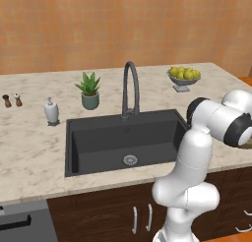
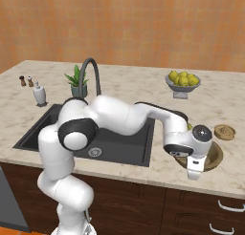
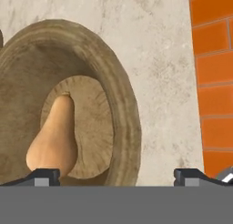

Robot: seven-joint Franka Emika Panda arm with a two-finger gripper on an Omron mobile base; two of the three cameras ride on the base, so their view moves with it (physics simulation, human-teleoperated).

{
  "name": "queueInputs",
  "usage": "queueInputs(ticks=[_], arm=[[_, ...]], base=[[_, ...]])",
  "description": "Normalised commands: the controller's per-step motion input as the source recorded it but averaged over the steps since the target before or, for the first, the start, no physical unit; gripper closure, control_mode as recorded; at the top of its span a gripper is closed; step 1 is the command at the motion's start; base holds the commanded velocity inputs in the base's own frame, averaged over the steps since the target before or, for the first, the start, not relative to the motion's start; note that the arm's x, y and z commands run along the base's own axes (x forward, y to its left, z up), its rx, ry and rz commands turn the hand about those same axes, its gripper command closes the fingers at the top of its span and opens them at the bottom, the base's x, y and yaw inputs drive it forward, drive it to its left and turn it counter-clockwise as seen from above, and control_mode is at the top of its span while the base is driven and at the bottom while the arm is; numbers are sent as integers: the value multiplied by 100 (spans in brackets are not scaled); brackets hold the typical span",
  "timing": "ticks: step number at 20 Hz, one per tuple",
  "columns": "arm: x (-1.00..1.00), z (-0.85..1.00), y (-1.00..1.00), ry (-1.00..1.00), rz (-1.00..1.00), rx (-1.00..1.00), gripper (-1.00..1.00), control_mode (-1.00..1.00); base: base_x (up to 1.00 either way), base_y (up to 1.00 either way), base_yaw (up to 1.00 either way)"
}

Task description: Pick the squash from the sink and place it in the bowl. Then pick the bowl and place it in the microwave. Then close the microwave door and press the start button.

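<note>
Lying in the bowl (image 3: 68, 104) on the marble surface (image 3: 159, 59) right of the sink (image 1: 123, 137), the squash (image 3: 52, 139) sat under the claw (image 3: 116, 175), jaws spread wide and empty.

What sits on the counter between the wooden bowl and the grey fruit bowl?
Only a small round wooden disc beside the bowl and a green item partly hidden behind the arm's wrist; otherwise bare marble up to the fruit bowl, in the right base view.
</note>
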Motion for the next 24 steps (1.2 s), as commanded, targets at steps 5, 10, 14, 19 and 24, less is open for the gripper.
queueInputs(ticks=[5, 10, 14, 19, 24], arm=[[2, -10, -23, -3, 0, 0, -100, -100], [11, -14, -9, 0, 0, 0, -100, -100], [20, -13, -2, 0, 0, 0, -100, -100], [24, -13, 0, 0, 0, 0, 100, -100], [6, -18, -1, 0, 0, 0, 100, -100]], base=[[0, 0, 0], [0, 0, 0], [0, 0, 0], [0, 0, 0], [0, 0, 0]])
